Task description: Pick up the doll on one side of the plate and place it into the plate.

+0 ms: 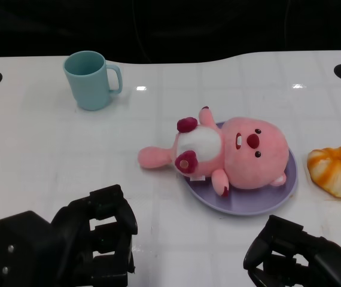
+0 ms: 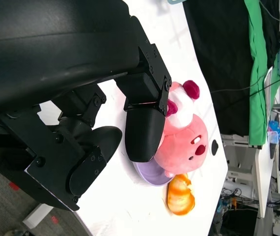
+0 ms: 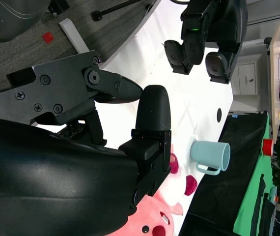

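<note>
**A:** Doll check: the pink plush is lying on its back on the purple plate, head and most of the body over the dish. One leg and the tail end stick out past the rim toward the left and rest on the white table. So we'd call the placing basically done, judging by how it lies.

**B:** Agreed. We don't see either hand on it. The left hand is raised above the near edge of the table, well short of the plate, holding nothing. Its fingers look curled in toward the palm in the head view, but the left wrist view shows a gap between them, so we'd say loosely bent, narrow-ish, and clear of the doll.

**A:** And the right hand? We only get a corner of it from the head camera.

**B:** Its fingers look bent there, with nothing visible in them. The right wrist view shows the fingertips nearly touching over bare table. Empty for sure; it's nearly closed.

**A:** Other stuff: a teal mug far back on the left, and an orange-and-white bun-looking thing just beside the plate on the right. Neither touches the doll.

**B:** What's left, we reckon, is little or nothing: maybe nudging that overhanging leg in, if anyone's picky.
</note>
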